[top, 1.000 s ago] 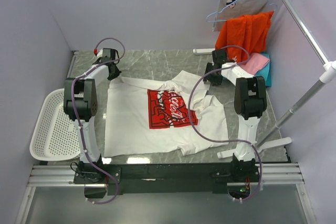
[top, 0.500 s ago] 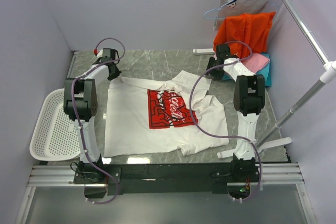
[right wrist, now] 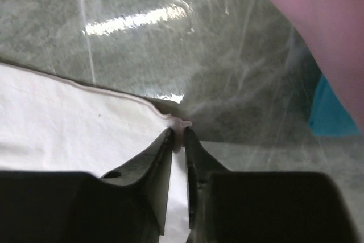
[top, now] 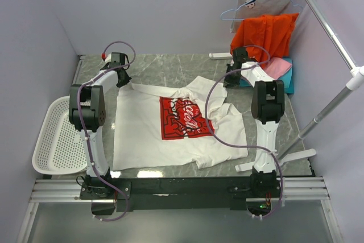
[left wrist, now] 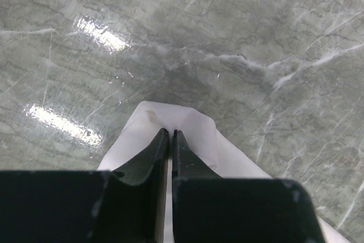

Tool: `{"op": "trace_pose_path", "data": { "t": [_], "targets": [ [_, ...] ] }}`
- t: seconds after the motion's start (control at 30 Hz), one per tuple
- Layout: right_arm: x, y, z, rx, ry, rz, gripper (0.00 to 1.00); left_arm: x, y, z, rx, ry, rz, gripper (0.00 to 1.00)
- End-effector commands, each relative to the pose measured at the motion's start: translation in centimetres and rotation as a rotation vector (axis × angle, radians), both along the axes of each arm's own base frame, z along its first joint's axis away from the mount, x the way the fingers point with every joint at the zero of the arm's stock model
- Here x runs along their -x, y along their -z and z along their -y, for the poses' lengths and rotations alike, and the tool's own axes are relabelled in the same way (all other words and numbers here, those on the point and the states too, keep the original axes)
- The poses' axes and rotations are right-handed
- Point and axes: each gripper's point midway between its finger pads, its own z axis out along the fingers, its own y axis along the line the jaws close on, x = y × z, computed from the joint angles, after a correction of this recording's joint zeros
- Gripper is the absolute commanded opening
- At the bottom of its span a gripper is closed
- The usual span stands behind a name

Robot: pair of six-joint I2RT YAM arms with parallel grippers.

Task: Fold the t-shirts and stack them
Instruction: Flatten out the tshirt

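Note:
The white t-shirt (top: 142,129) with a red square print (top: 183,118) lies spread on the marble table, its right side rumpled. My left gripper (top: 121,81) is at the shirt's far left corner, shut on the white cloth (left wrist: 170,115), which pokes out past the tips of the left gripper (left wrist: 169,132). My right gripper (top: 230,79) is at the shirt's far right edge. In the right wrist view the right gripper (right wrist: 178,132) pinches the hem of the white t-shirt (right wrist: 74,123). The pink t-shirt (top: 277,68) lies on the teal one (top: 289,81) at the far right.
A white perforated basket (top: 57,138) sits on the table's left edge. An orange garment (top: 264,35) hangs on a hanger at the back right. A slanted metal rail (top: 335,103) runs along the right side. The pink cloth (right wrist: 318,21) and teal cloth (right wrist: 335,112) lie close beside the right gripper.
The right wrist has shifted a little farther back and its jaws have closed on the shirt's far right edge. The left arm and the shirt have not moved.

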Motion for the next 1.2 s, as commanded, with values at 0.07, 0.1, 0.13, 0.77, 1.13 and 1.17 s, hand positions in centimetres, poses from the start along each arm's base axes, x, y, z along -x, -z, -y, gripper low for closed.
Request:
{"op": "trace_pose_path", "data": {
  "t": [0.07, 0.1, 0.13, 0.77, 1.13, 1.17],
  "targets": [
    [-1.6, -0.7, -0.8, -0.036, -0.039, 0.01, 0.0, -0.3, -0.7, 0.0, -0.001, 0.018, 0.004, 0.07],
    [-2.1, -1.2, -0.9, -0.04, -0.04, 0.033, 0.0, -0.3, -0.7, -0.1, 0.001, 0.018, 0.004, 0.07],
    [-2.5, -1.7, -1.0, -0.046, -0.041, 0.051, 0.0, -0.4, -0.7, -0.1, 0.001, 0.02, 0.005, 0.07],
    [-8.5, -24.6, 0.2, -0.009, -0.028, 0.61, 0.0, -3.7, -7.1, -4.9, 0.035, -0.001, 0.122, 0.07],
    [-8.6, -28.8, -1.9, -0.088, -0.155, 0.724, 0.0, -4.9, -8.0, -4.0, 0.114, 0.102, 0.153, 0.06],
    [-8.3, -29.2, -2.4, -0.102, -0.179, 0.731, 0.0, -4.8, -8.0, -3.9, 0.117, 0.101, 0.154, 0.06]
  ]
}}
